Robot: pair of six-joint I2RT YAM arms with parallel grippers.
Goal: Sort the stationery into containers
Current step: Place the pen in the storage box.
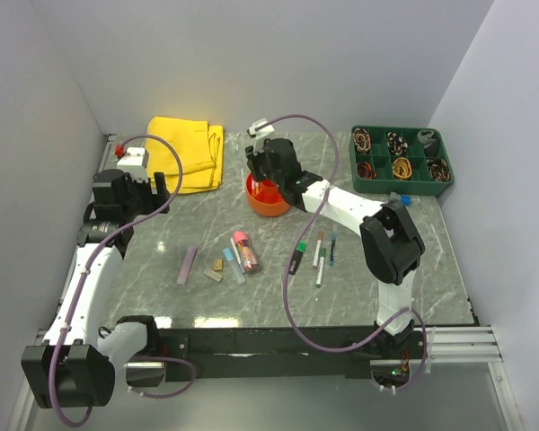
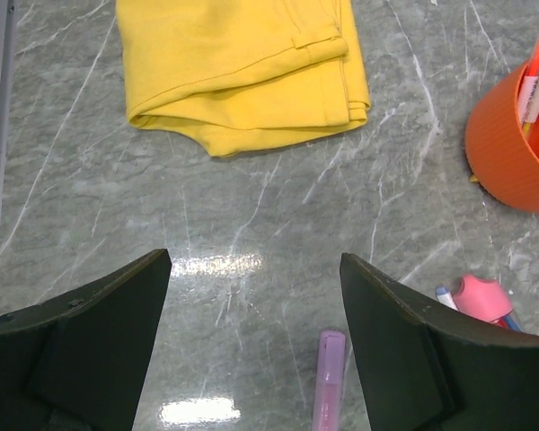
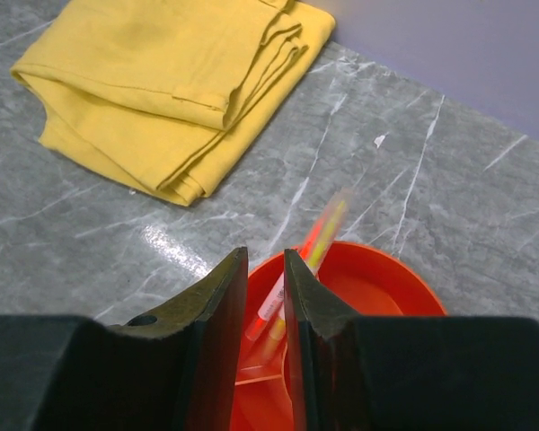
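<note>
Though unclear overhead, blurred pens (image 3: pixel 316 241) in orange bowl (image 3: pixel 404 280)

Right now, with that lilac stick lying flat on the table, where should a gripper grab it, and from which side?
Grip the lilac stick at its middle, coming straight down from above with one jaw on each long side. It lies flat, slim and straight, with bare table along both sides, so there should be room. The open left gripper is nearest.

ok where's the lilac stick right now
In the top view the lilac stick lies on the table left of centre, just left of the small tan blocks. In the left wrist view it shows at the bottom edge.
</note>
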